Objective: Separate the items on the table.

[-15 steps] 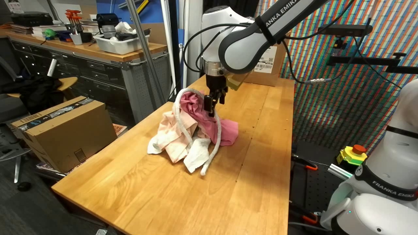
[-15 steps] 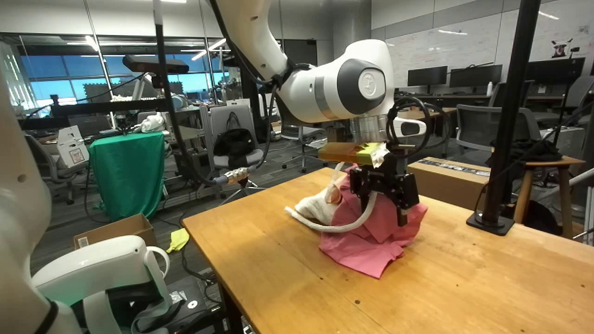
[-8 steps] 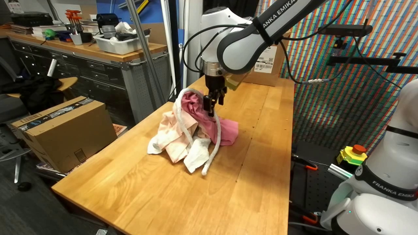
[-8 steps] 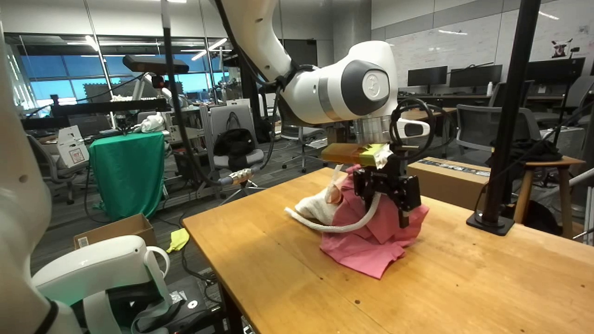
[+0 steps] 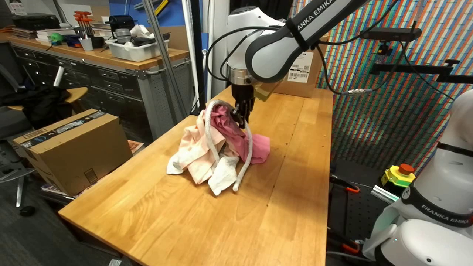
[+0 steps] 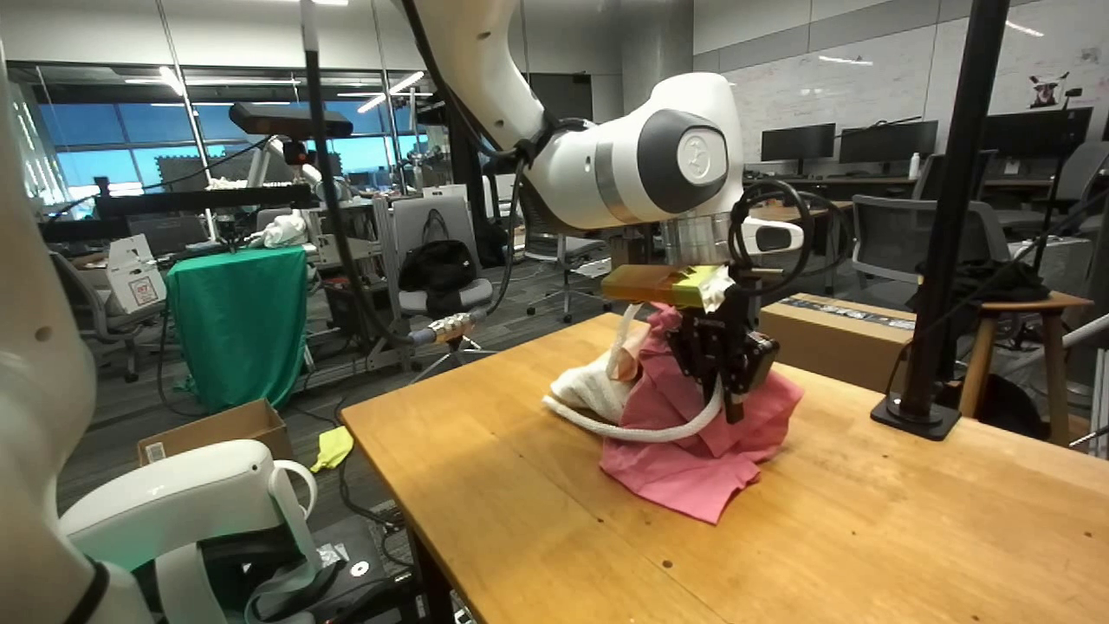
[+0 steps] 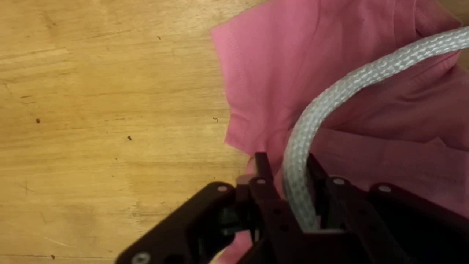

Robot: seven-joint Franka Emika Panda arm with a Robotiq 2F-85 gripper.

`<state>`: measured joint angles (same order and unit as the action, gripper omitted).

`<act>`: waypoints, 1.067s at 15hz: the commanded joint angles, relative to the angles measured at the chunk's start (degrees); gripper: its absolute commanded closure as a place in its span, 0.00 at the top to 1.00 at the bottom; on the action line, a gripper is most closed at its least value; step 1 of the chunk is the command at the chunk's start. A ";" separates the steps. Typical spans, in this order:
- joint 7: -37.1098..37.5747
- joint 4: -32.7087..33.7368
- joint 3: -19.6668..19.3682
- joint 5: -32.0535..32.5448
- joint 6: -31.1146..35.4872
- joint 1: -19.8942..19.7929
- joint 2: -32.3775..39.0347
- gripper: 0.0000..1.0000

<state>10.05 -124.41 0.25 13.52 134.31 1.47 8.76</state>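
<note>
- Light-brown planks with small dark specks make up the table [image 5: 184,221].
- On it, the pink cloth [image 6: 684,468] is bunched into a peak, with a flap spread over the wood.
- The peach cloth [image 5: 197,144] lies against it, loosely folded; a white cloth [image 5: 223,175] shows beside its lower edge.
- A white cord [image 7: 315,110] arches over the cloths in both exterior views.
- The gripper [image 7: 287,161] points down over the pink cloth, its jaws narrowly apart with the cord between them; pink shows in the gap on one side of the cord. Whether the tips touch the cloth, I cannot tell.
- Above it hangs the white robot arm [image 6: 576,186].
- A labelled box [image 5: 301,74] stands at the table's far end.
- Farther out, a taped carton [image 5: 74,151] sits beside the table, a cluttered workbench [image 5: 98,54] beyond it.
</note>
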 commanded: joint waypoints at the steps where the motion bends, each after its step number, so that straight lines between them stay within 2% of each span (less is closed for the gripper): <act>1: 1.34 0.12 -0.47 1.36 0.20 0.70 -1.39 0.05; 3: 1.49 -0.03 -0.42 1.50 0.04 0.79 -1.86 0.02; 4: 1.65 -0.24 -0.38 1.60 -0.01 0.86 -2.24 0.06; 9: 4.50 -1.35 -0.38 5.03 -0.70 1.35 -6.10 0.04; 16: 15.91 -3.97 0.65 15.05 -2.84 -0.63 -19.48 0.05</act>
<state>20.80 -125.60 0.26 24.52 133.18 1.98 -2.87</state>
